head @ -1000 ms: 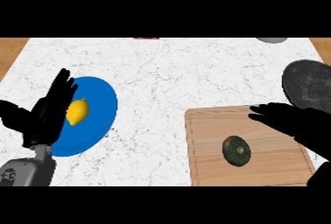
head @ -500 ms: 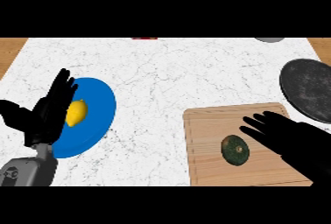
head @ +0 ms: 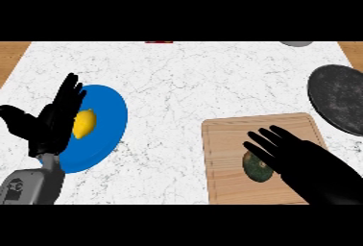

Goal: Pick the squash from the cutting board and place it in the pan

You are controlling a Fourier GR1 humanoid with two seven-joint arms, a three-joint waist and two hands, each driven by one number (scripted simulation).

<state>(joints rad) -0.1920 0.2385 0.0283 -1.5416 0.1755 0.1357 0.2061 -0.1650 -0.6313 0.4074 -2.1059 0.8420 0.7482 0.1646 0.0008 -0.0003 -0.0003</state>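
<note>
- Dark green squash [head: 255, 166] lies on the wooden cutting board [head: 230, 144], toward its lower middle, partly hidden.
- Right hand [head: 297, 156] is spread over the squash, fingers straight, grasping nothing.
- Step in hand, as judged: the reach. Next, the fingers must curl round the squash, lift, then carry it toward two o'clock.
- Pan [head: 339, 98], dark and round, sits there.
- Left hand [head: 53, 122] rests open at nine o'clock, over a blue plate [head: 106, 127] bearing a lemon [head: 85, 124].

Even, bright light is falling across the scene.
The white marble counter top [head: 199, 81] is showing no glare and no strong shadows.
</note>
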